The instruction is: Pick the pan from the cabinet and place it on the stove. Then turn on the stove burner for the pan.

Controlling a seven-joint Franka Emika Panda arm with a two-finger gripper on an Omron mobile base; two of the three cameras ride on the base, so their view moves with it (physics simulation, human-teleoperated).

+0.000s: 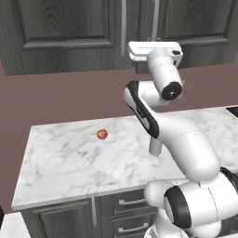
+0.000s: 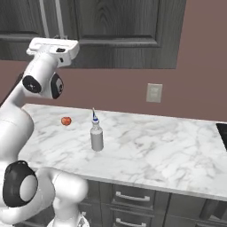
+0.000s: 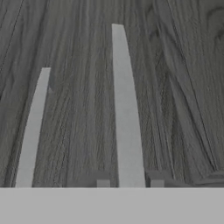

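**Hand view: claw at a cabinet door handle, doors shut**

Hand view showed the claw [image 3: 129, 181] raised against the cabinet [image 3: 175, 87], its two finger tips [image 3: 103, 182] standing either side of the foot of a silver bar handle [image 3: 124, 109], with a second bar handle [image 3: 31, 131] lying to the left. The tips sat close to the bar on both sides; whether they pinched it or stood just clear could not be told. This placement suited a pull on the door, judged to be the step in hand, since the pan was not visible and presumably lay behind the closed doors.

In the left base view the arm [image 1: 186, 144] rose from the lower right, and the white hand [image 1: 155, 50] met the lower edge of the cabinet [image 1: 60, 32] near the seam between two doors, close to the bar handles [image 1: 123, 23]. The right base view showed the hand [image 2: 53, 48] at the same place from the other side.

On the worktop [image 1: 69, 162] below lay a small red fruit [image 1: 102, 134], well apart from the arm. A grey bottle with a pointed cap [image 2: 96, 135] stood upright near the middle of the worktop [image 2: 168, 155], beside the fruit [image 2: 66, 120]. A pale wall switch plate [image 2: 154, 92] sat on the brown wall. A dark corner of the stove [image 2: 223, 133] showed at the right edge. The bottle and the fruit lay along the route from cabinet to stove and might need clearing by height.
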